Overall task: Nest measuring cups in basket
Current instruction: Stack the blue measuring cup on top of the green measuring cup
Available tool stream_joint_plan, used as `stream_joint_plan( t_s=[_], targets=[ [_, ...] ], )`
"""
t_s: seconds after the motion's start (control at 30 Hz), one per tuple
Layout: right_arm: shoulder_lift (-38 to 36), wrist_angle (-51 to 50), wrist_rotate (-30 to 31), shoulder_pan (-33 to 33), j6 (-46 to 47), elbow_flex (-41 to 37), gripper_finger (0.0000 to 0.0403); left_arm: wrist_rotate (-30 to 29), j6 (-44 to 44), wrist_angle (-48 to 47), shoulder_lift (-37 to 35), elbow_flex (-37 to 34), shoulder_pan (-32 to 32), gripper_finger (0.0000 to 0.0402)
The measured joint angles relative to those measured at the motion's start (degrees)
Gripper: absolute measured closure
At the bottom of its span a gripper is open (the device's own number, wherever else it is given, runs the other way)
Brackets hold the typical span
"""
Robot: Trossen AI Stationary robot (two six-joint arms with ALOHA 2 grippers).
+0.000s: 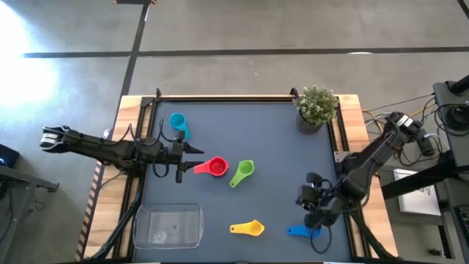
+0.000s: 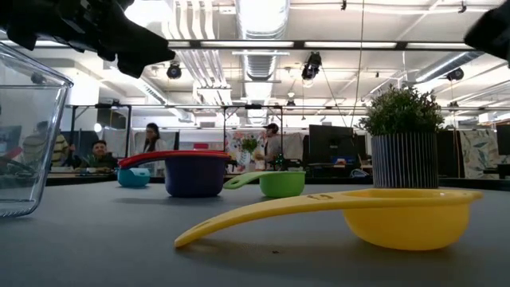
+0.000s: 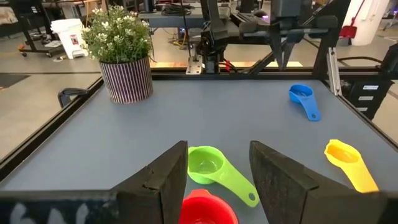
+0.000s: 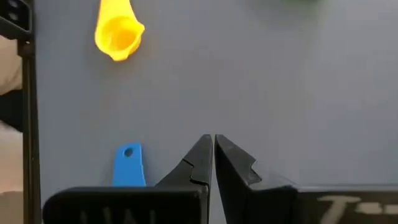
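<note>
The left gripper (image 1: 192, 149), fingers parted and holding nothing, hovers by the red cup's (image 1: 215, 167) handle at mid-table, so it should probably drop squarely over that handle, clench firmly, then carry it to the clear basket (image 1: 167, 225) at the near left; the right gripper (image 4: 212, 152) moves clenched beside the blue cup (image 1: 303, 231).

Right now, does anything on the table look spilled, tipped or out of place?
Nothing stands out. The basket sits upright and empty; the red cup sits nested in a purple cup; the green cup, yellow cup and both blue cups lie loose and apart on the table, none tipped.
</note>
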Motion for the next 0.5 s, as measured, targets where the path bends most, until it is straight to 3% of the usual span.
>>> stream_joint_plan(
  t_s=[0.2,0.37,0.5],
  targets=[
    [0.7,3.7,0.0,4.2,4.7,0.0,0.0379,0.0,0.5,0.0,0.2,-0.1,0.0,0.0247],
    [4.0,6.1,-0.1,5.3,6.6,0.0,0.0328,0.0,1.7,0.2,1.3,-0.1,0.0,0.0247],
    [7.2,5.7,-6.3,5.4,9.7,0.0,0.0281,0.1,1.8,0.7,2.4,-0.1,0.0,0.0247]
  ],
)
